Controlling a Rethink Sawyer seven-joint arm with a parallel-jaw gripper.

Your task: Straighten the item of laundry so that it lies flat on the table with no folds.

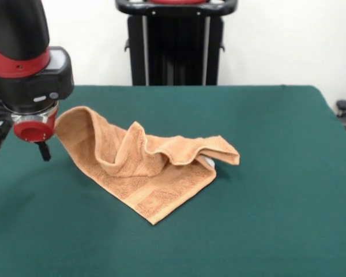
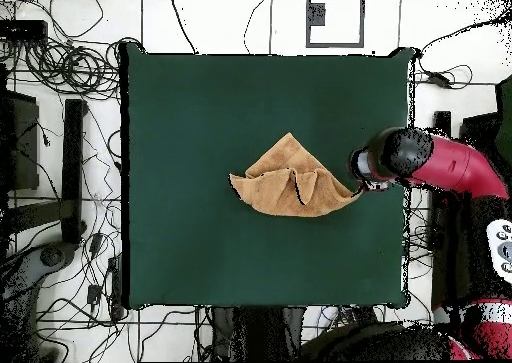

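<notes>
the gripper is lifting the towel by its nine o'clock corner; jaw state i cannot tell. unfolding is underway; next, pulling outward across the table.

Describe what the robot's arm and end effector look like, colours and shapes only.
The arm is a thick rounded black casing with a red band round it; from overhead its link is red with a black rounded end. The end effector is a red disc on a silver ring, with a thin black prong beneath.
</notes>
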